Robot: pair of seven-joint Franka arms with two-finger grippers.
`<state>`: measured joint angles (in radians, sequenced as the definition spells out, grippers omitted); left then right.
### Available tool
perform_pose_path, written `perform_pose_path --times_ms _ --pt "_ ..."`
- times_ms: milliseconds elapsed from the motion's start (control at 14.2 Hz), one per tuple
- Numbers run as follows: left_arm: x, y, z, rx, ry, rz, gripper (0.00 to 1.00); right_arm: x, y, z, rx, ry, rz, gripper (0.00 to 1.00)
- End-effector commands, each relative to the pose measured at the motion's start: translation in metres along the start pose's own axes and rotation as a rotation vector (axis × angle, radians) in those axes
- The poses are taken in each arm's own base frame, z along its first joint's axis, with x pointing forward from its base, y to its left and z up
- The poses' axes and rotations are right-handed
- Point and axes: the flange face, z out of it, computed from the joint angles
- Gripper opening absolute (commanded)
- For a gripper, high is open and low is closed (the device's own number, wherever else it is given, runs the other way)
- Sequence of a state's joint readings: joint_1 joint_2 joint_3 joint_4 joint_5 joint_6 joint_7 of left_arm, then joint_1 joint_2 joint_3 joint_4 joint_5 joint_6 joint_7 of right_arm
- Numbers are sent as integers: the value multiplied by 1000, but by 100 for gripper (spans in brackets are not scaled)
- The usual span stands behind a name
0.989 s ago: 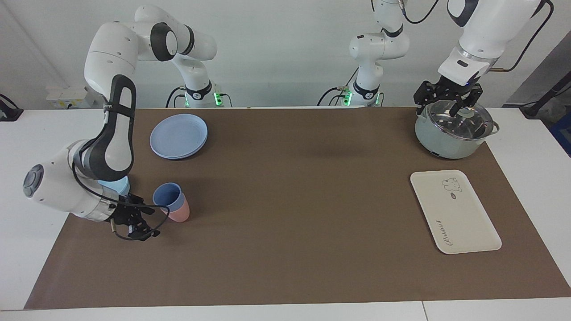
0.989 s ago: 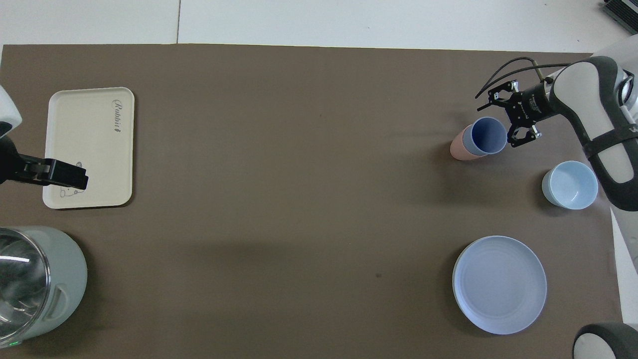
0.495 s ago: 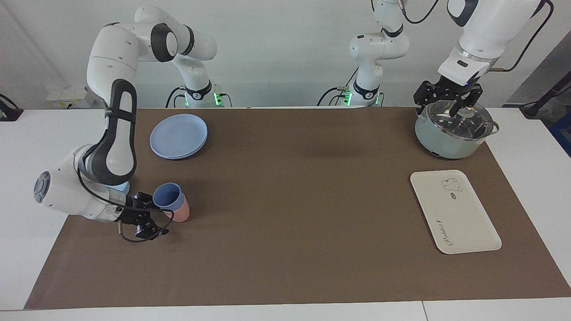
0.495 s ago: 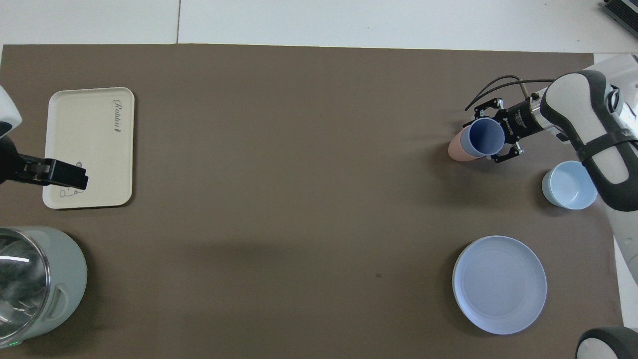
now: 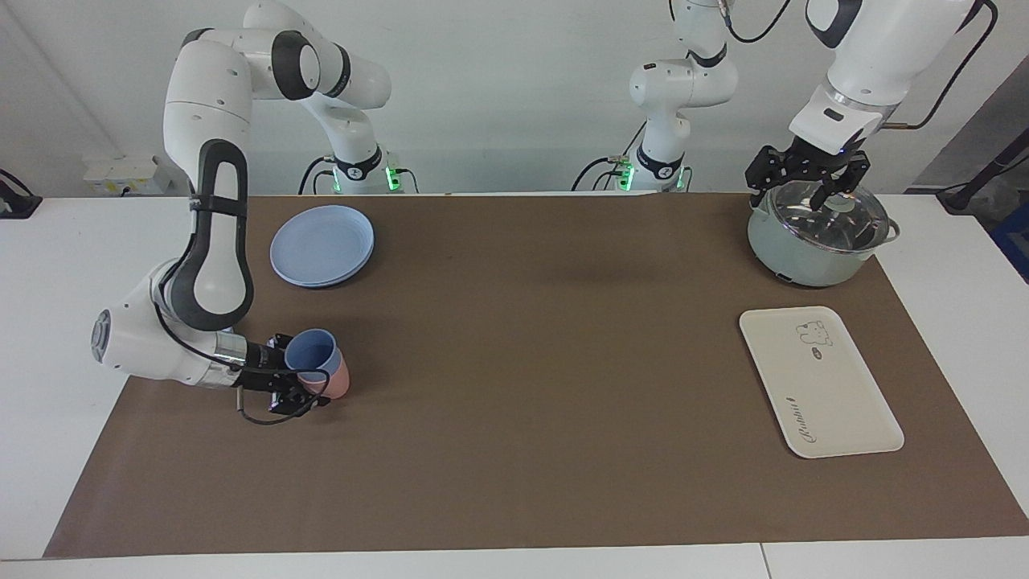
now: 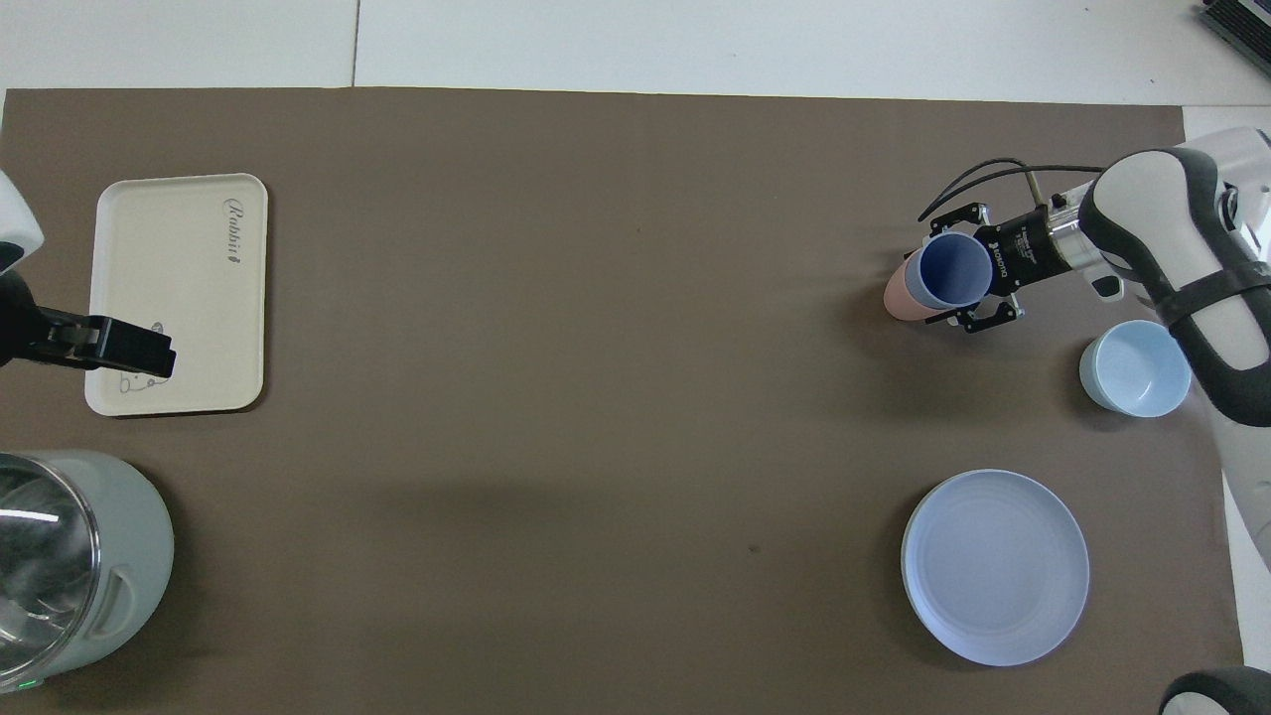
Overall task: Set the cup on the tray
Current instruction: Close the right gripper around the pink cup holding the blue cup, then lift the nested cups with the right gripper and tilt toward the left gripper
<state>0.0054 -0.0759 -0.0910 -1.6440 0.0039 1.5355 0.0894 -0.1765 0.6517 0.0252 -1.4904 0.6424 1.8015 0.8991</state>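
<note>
The periwinkle-blue cup [image 5: 309,351] [image 6: 950,272] sits nested in a pink cup [image 5: 342,379] [image 6: 897,296] near the right arm's end of the table, both upright. My right gripper [image 5: 296,373] [image 6: 961,268] is low at the table and open, with one finger on each side of the blue cup. The cream tray [image 5: 816,382] [image 6: 169,298] lies flat and bare at the left arm's end. My left gripper [image 5: 808,186] hangs open high over the tray and waits.
A pale green pot [image 5: 812,241] [image 6: 60,566] with a glass lid stands nearer to the robots than the tray. A round blue plate [image 5: 321,244] [image 6: 995,566] and a light-blue bowl [image 6: 1135,367] stand near the cups.
My right gripper has swung in from beside the cups and slid its fingers around the blue cup. The nested cups have shifted slightly toward the table's middle. The left arm has not moved.
</note>
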Motion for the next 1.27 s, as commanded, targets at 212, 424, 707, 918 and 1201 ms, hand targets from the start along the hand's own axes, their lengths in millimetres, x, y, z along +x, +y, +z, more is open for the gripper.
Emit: perform_pose_path --times_ms 212,424,707,918,1201 --pt "-6 -2 0 3 -8 3 100 -42 18 10 34 -117 -13 0" --pt "-6 -2 0 3 -8 3 100 -92 18 25 35 -144 -45 0" --pt "-6 -2 0 3 -8 3 100 -171 2 36 35 -107 -91 0" --pt "-6 -2 0 3 -8 3 100 -226 -8 54 54 -69 -46 0" --pt "-6 -2 0 3 -8 3 100 -296 -22 80 121 -14 14 0"
